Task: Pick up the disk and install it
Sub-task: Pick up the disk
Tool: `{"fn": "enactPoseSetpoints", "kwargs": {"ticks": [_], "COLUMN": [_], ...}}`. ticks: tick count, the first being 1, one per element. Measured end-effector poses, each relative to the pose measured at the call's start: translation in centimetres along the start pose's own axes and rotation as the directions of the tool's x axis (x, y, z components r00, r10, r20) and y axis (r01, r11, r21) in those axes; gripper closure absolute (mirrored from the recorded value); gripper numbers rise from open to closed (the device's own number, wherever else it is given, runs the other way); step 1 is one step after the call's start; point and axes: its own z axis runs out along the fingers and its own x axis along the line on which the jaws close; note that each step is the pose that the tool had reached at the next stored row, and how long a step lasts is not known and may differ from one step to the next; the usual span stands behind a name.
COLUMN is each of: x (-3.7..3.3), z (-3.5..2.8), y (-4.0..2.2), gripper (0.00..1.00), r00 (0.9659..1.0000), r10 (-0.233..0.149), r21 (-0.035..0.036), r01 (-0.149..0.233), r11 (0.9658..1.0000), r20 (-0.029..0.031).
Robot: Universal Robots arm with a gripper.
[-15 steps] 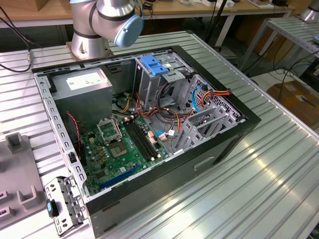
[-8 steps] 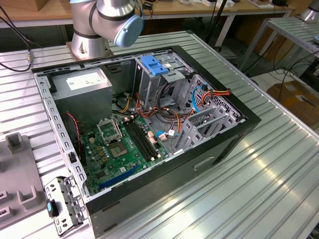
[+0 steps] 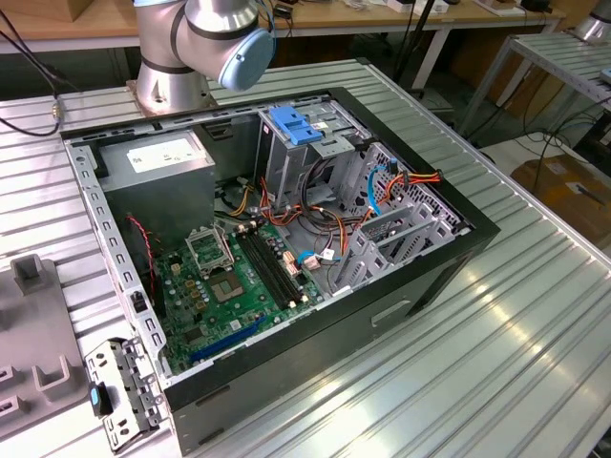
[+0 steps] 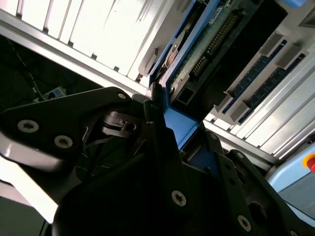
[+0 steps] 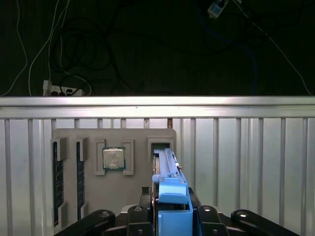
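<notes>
The disk [image 5: 167,169] is seen edge-on in the first wrist view, with a blue plastic rail along it and a blue tab at its near end. My gripper [image 5: 172,210] is opening around it, a dark finger on each side. The disk's far end reaches the small slot [image 5: 160,146] of a grey holder tray [image 5: 133,196]; whether it still sits in that slot I cannot tell. In the second wrist view the disk [image 4: 197,46] shows its green circuit board and blue rail between the gripper's [image 4: 179,129] black fingers.
An open computer case [image 3: 286,239] lies on the ribbed metal table [image 3: 496,315], with a green mainboard, a grey box with a white sticker [image 3: 158,157] and a blue tab on a metal cage [image 3: 291,124]. The tray also holds a processor chip [image 5: 113,158] and memory sticks [image 5: 58,182].
</notes>
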Motion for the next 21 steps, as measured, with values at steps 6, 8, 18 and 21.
{"fn": "enactPoseSetpoints", "kwargs": {"ticks": [6, 8, 18, 21], "x": [0.0, 0.0, 0.0, 0.0], "z": [-0.36, -0.47, -0.98, -1.12], "y": [-0.01, -0.01, -0.02, -0.03], "gripper": [0.63, 0.63, 0.63, 0.63], "r00": [1.0, 1.0, 1.0, 1.0], "r10": [0.0, 0.0, 0.0, 0.0], "r21": [0.0, 0.0, 0.0, 0.0], "r01": [0.0, 0.0, 0.0, 0.0], "r11": [1.0, 1.0, 1.0, 1.0], "r20": [0.0, 0.0, 0.0, 0.0]}}
